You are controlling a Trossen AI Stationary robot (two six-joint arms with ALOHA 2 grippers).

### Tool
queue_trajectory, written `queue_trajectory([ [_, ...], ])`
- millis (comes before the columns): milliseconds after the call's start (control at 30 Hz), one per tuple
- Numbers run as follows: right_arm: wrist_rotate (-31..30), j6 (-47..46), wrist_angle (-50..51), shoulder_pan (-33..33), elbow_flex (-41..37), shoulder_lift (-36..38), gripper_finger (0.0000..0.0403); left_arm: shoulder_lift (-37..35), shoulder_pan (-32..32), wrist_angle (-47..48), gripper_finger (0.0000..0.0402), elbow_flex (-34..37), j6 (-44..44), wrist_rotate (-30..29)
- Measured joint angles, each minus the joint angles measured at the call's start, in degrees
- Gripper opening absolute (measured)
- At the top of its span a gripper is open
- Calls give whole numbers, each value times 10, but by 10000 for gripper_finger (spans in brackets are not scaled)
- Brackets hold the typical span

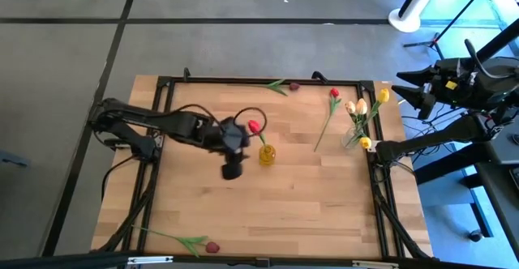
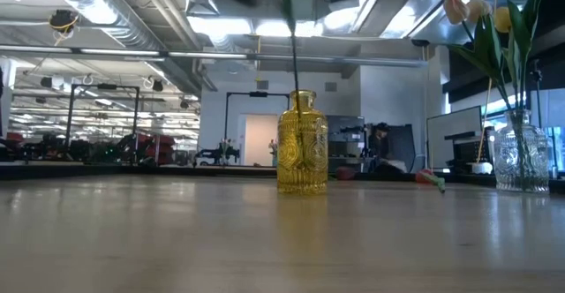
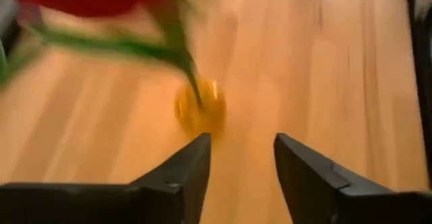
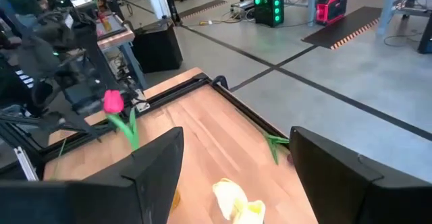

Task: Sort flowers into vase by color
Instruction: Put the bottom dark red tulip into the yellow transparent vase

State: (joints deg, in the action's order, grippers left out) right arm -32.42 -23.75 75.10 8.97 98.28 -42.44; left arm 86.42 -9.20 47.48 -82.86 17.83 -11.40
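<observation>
Left gripper (image 1: 233,168) hangs open over mid-table, empty, just beside the yellow vase (image 1: 267,155), which holds one red tulip (image 1: 254,126). Along the table's (image 1: 308,212) near edge, towards the left corner, lies a maroon tulip (image 1: 211,247); another maroon one (image 1: 293,85) rests at the far edge. Further right, a loose red tulip (image 1: 333,94) lies flat. Cream and yellow tulips (image 1: 361,105) stand in the clear vase (image 1: 354,135) by the right edge, where the right gripper (image 4: 236,177) waits, open.

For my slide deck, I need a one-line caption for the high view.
Left gripper open beside the yellow vase holding a red tulip; pale tulips fill the clear vase at right.
</observation>
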Motion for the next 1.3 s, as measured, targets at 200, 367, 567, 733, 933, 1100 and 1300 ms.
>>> queue_trajectory([
  [200,-5,3,1,0,0,1,271,-3,-72,228,212,-60,84,38],
  [367,1,31,1,0,0,1,271,-3,-158,292,224,-56,167,49],
  [567,22,62,1,0,0,1,271,-2,-260,291,223,-53,336,49],
  [733,26,61,3,0,0,1,271,29,-345,289,223,-52,397,97],
  [933,35,47,6,0,0,1,271,117,-407,271,222,-52,333,124],
  [1100,24,28,26,0,0,1,271,195,-427,195,222,-51,314,161],
  [1300,10,16,29,0,0,1,271,230,-458,135,222,5,312,224],
])
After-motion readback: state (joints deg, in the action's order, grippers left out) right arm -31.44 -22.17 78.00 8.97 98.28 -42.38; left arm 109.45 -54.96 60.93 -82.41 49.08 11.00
